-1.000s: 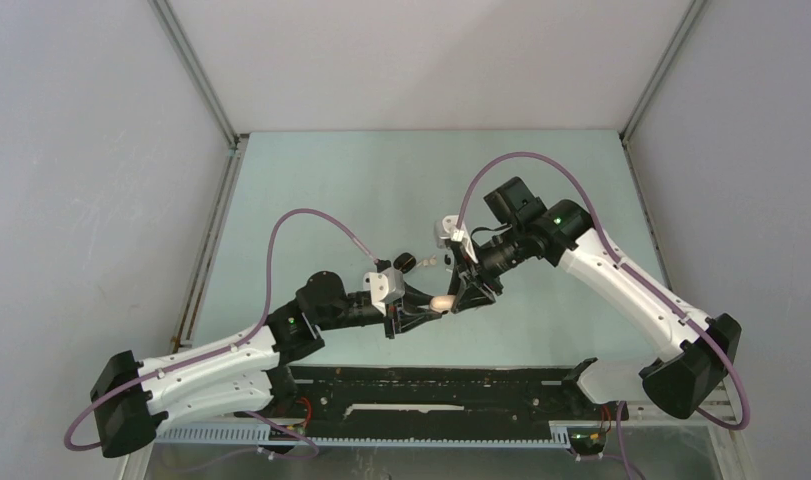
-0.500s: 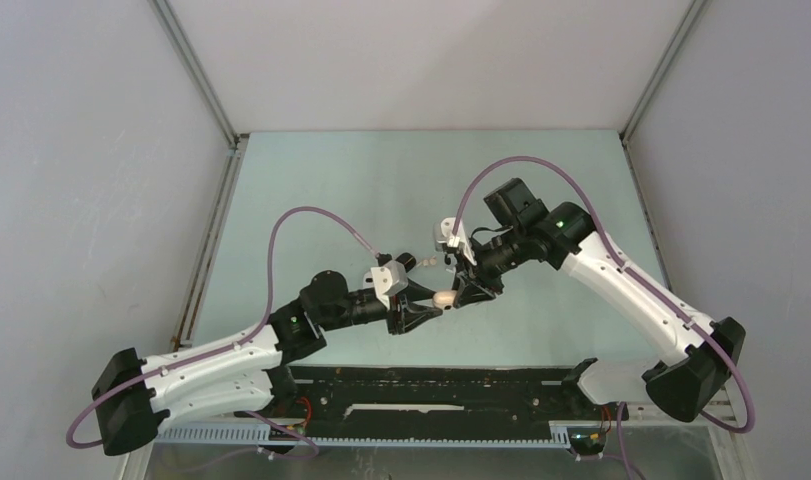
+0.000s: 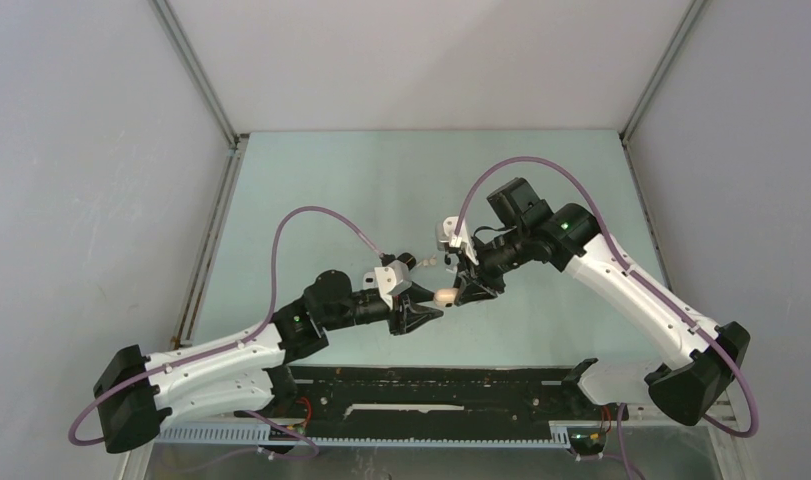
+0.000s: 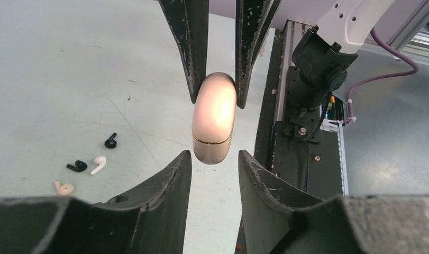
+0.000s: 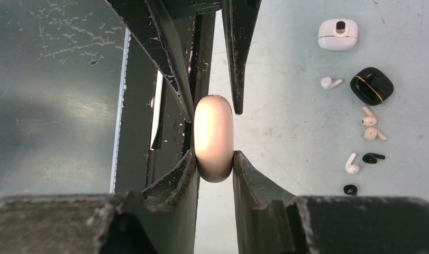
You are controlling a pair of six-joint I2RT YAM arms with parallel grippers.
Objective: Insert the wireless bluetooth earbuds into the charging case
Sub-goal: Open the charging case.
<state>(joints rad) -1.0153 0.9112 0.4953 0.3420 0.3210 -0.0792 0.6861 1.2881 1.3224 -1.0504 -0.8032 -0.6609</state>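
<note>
One beige charging case [image 5: 213,132] is held above the table [image 5: 291,121], clamped between the right gripper's [image 5: 213,159] fingers. The left gripper [image 4: 215,156] is parted slightly wider around its other end, gripping nothing. Beyond, six loose earbuds [image 5: 351,165] are counted in the right wrist view: two white, two beige, two black, beside one white case [image 5: 337,34] and one black case [image 5: 372,85]. Only four are shown by the left wrist view.

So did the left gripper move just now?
Yes, a little. The left gripper has moved only slightly, in no clear direction.
</note>
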